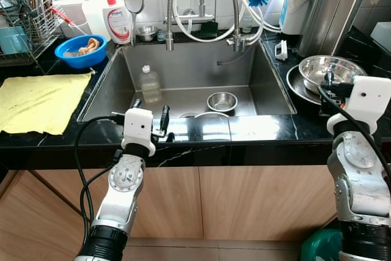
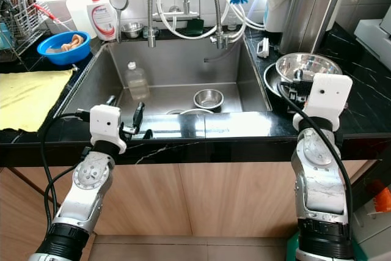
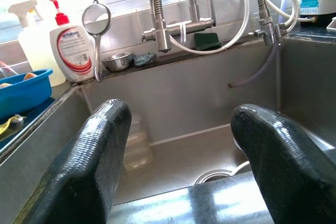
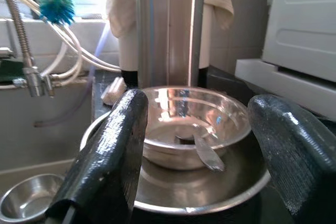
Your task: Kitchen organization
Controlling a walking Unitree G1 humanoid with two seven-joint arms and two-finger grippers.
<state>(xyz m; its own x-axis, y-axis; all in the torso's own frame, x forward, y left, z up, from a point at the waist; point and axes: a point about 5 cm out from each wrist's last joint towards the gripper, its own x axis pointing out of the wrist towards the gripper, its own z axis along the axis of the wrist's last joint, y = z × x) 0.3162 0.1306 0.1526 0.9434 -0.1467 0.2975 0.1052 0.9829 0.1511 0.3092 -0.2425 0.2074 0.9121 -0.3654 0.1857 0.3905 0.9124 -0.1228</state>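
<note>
Steel mixing bowl (image 4: 194, 124) with spoon inside, nested on a steel plate (image 4: 231, 190) on black counter right of the sink (image 1: 256, 84); right gripper (image 4: 202, 156) spread before it, left gripper (image 3: 181, 166) spread, empty at sink edge; approach step, closing on rim likely next.
</note>
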